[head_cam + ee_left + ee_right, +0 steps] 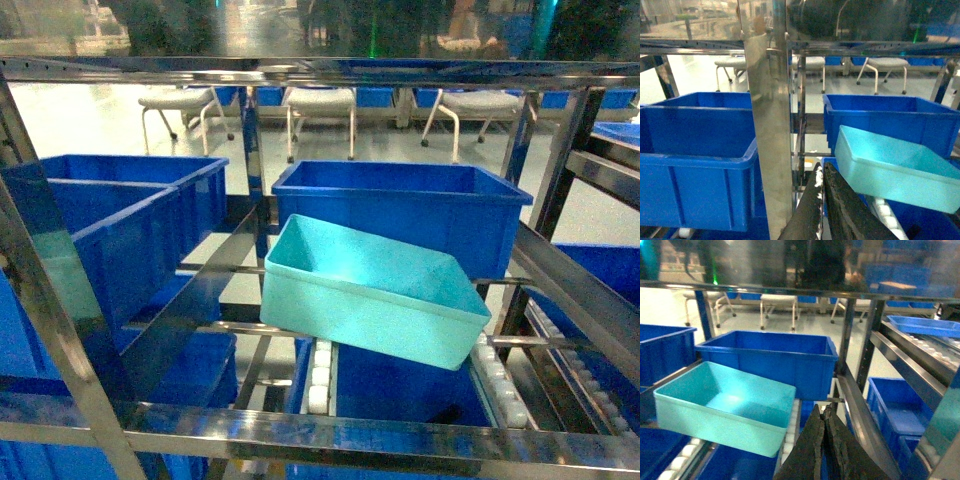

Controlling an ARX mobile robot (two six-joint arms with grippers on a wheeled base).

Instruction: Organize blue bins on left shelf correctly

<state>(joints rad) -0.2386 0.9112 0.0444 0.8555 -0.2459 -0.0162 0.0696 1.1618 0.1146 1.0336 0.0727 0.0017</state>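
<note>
Turquoise bin (372, 290) sits skewed on the middle shelf (330, 375) rollers before a royal-blue crate (400, 205). Left hand (821, 172) and right hand (824, 412) are closed, empty.

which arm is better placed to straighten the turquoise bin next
Probably right. The crooked turquoise bin sits right of centre, beside the right hand; a shelf post stands to the left of the left hand.

Three close views, shared turquoise bin (372, 290)
</note>
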